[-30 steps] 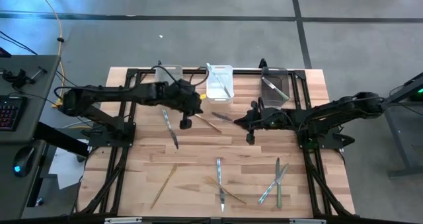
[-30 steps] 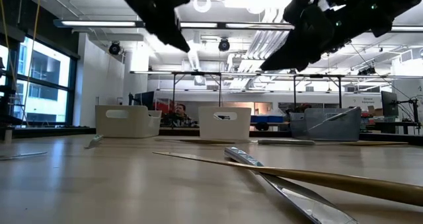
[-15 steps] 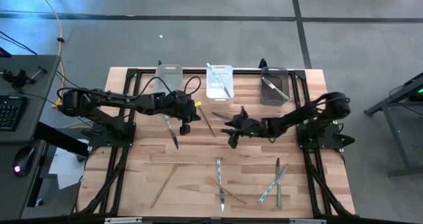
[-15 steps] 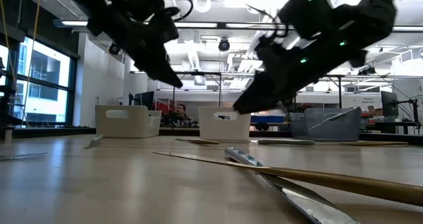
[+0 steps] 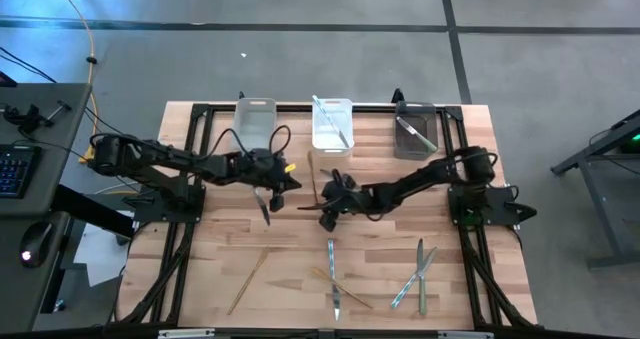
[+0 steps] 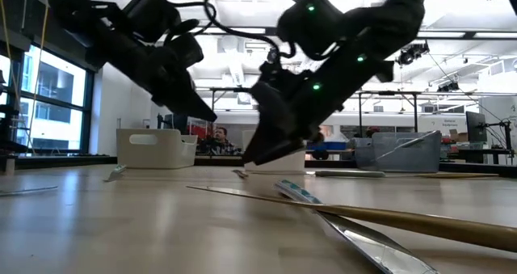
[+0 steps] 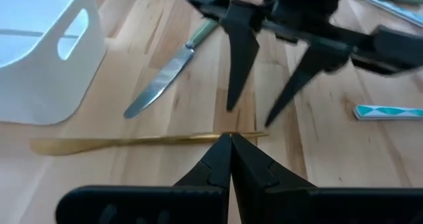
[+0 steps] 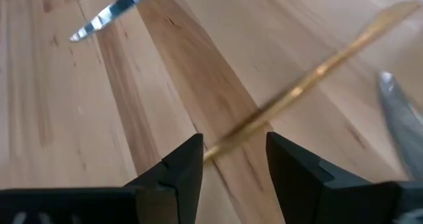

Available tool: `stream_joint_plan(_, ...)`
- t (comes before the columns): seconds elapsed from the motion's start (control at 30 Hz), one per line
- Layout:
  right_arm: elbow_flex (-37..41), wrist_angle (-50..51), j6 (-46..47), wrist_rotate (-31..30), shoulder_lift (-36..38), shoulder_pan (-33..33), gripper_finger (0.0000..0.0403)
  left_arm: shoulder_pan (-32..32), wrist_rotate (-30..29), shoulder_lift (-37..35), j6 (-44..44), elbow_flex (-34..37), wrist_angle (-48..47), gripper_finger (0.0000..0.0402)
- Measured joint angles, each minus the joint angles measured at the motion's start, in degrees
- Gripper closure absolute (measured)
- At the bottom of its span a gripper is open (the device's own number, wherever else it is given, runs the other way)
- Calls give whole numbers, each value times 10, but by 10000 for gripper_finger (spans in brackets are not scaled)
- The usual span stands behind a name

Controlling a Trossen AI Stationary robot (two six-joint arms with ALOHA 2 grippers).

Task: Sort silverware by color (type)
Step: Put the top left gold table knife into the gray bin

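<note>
A gold-tan piece of silverware [image 8: 264, 115] lies flat on the wooden table, left of centre [image 5: 312, 174]. My right gripper [image 8: 234, 161] is open and low over it, one finger on each side of its slim shaft near one end [image 7: 248, 137], touching nothing that I can see. My left gripper [image 7: 230, 148] is shut and points at the same piece from the table's left. In the low view its tip [image 6: 208, 117] hangs above the table. A silver knife with a green handle [image 7: 165, 78] lies just beyond, and another knife [image 5: 260, 207] lies below the left gripper.
Three bins stand along the far edge: a white one [image 5: 255, 117], a white one holding teal pieces [image 5: 333, 127], and a dark one holding a silver piece with a greenish handle. Several more pieces lie near the front edge [image 5: 332, 274] [image 5: 418, 274] [image 5: 248, 279].
My right gripper has swung from right of centre toward the table's left and come down close to the table, over the gold piece. My left gripper has sunk lower and stays shut. The gold piece now lies more along the far-near line than before.
</note>
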State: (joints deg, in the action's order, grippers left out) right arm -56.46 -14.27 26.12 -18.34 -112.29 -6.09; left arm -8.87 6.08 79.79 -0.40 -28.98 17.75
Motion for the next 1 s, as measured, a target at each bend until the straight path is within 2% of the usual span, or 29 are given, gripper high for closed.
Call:
stream_joint_plan(0.23,-39,20,11,-11,-49,16,253,7,-24,0,0,12,6,401)
stream_joint_plan(0.5,-42,46,6,-6,-53,24,258,7,-24,0,0,12,18,401)
stream_joint_plan(0.63,-42,80,-5,1,-47,21,289,7,-24,0,0,12,15,401)
stream_joint_plan(0.9,-42,134,-44,16,-45,21,390,7,-23,0,0,12,13,401)
stream_joint_plan(1.0,-42,137,-82,19,-45,21,396,7,-22,0,0,12,4,401)
